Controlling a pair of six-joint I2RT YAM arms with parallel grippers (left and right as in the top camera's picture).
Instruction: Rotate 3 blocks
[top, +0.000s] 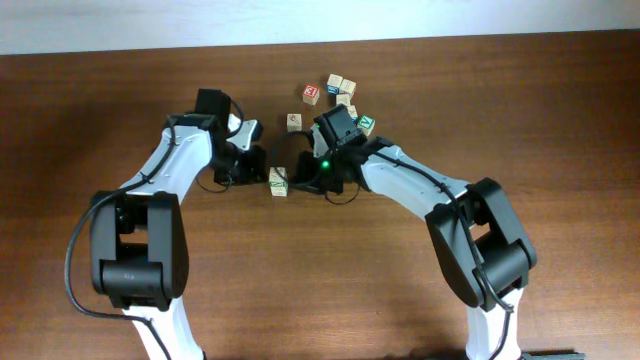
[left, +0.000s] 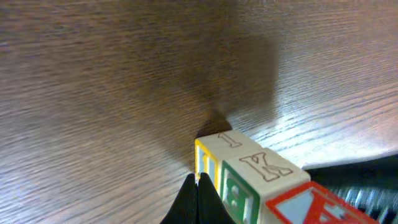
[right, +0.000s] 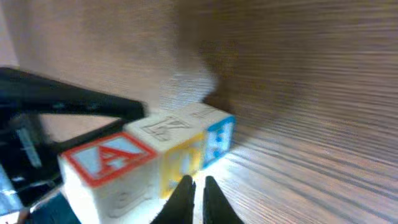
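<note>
The left gripper (left: 196, 198), clenched and empty, sits beside the upright stack of blocks (left: 249, 177). On the stack's opposite side the right gripper (right: 199, 194) is barely parted and holds nothing. The blocks look like light, rigid, smooth wood, best pinched on opposite flat faces. Spare cubes (top: 340, 90) lie beyond the stack.

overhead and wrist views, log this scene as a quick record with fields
surface: wooden table
stack: yellow-faced cube, green-faced cube, red A cube, one on top of another
left gripper: shut, empty, tips close to the stack, contact unclear
right gripper: jaws a crack apart, empty, beside the stack
loose cubes: scattered on the far side of the arms
</note>
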